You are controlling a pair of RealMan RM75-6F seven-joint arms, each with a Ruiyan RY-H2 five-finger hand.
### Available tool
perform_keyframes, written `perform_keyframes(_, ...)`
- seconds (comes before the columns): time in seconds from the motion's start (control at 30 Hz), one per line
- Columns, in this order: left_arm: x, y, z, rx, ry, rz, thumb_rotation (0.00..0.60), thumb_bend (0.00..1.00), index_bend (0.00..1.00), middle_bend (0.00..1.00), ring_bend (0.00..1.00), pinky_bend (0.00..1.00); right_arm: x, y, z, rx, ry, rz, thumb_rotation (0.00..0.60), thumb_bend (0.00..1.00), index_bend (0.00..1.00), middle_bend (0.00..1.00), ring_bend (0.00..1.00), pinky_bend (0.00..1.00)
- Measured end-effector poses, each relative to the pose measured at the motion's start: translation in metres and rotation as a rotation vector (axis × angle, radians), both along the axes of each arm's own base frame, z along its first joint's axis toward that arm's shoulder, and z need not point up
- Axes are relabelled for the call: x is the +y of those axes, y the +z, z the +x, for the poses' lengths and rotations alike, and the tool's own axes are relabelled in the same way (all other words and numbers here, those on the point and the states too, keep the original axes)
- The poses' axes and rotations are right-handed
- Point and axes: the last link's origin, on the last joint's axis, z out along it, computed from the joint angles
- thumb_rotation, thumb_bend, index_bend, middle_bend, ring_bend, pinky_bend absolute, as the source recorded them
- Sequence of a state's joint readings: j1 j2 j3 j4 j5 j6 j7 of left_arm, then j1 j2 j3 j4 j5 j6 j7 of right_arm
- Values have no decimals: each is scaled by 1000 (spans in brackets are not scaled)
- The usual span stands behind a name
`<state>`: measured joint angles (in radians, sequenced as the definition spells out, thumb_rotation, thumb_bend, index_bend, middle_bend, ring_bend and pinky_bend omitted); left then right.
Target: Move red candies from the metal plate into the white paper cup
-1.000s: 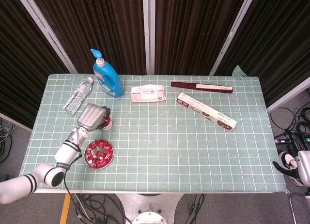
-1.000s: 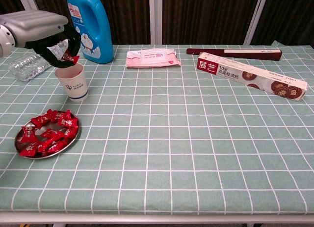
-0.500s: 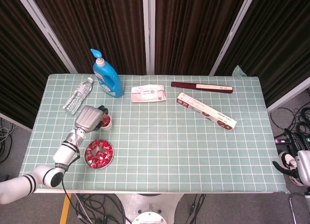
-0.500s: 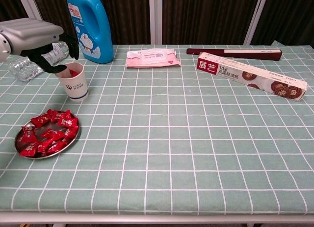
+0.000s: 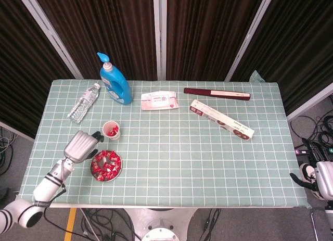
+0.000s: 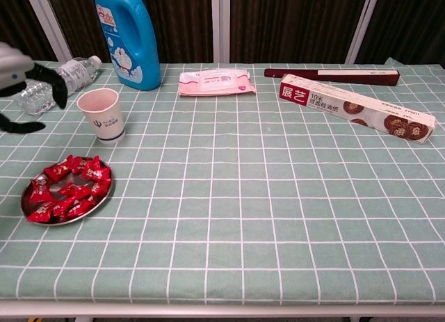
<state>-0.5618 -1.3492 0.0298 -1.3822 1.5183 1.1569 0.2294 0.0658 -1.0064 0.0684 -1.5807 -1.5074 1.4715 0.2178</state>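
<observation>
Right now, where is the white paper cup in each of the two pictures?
Head view: the cup stands at left centre, just above the plate of red candies.
Chest view: the cup stands at upper left, above the plate.
Shared landmark: the blue bottle stands behind the cup in both.
</observation>
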Motion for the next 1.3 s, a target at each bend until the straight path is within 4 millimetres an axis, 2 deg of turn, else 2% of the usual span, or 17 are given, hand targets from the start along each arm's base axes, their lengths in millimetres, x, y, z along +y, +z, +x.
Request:
perform_keyframes(0.13, -21, -1, -25, 50, -7, -40, 600, 243, 487, 494, 932, 1000, 0, 0, 1, -1, 6, -1, 600, 101, 0, 142, 101, 440)
perform_keyframes(0.33, -33, -9, -45, 87, -14, -61, 600, 226, 487, 494, 931, 1000, 1, 0, 2, -4, 8, -1, 600, 101, 0, 142, 101, 440)
perform_keyframes(0.53, -38, -22, -57, 102, -31, -90, 600, 227, 487, 495, 931, 1000, 2, 0, 3, -3, 12, -2, 600, 101, 0, 142, 101, 440)
perform_keyframes(0.83, -36, -39, -59, 95, -58, -114, 600, 227, 487, 499, 931, 1000, 2, 1, 3, 0, 8, -4, 600, 101, 0, 142, 100, 441)
perform_keyframes(1.3, -29, -49, -57, 116, -52, -138, 600, 225, 487, 509, 931, 1000, 2, 0, 3, 4, -2, -4, 600, 101, 0, 142, 101, 441)
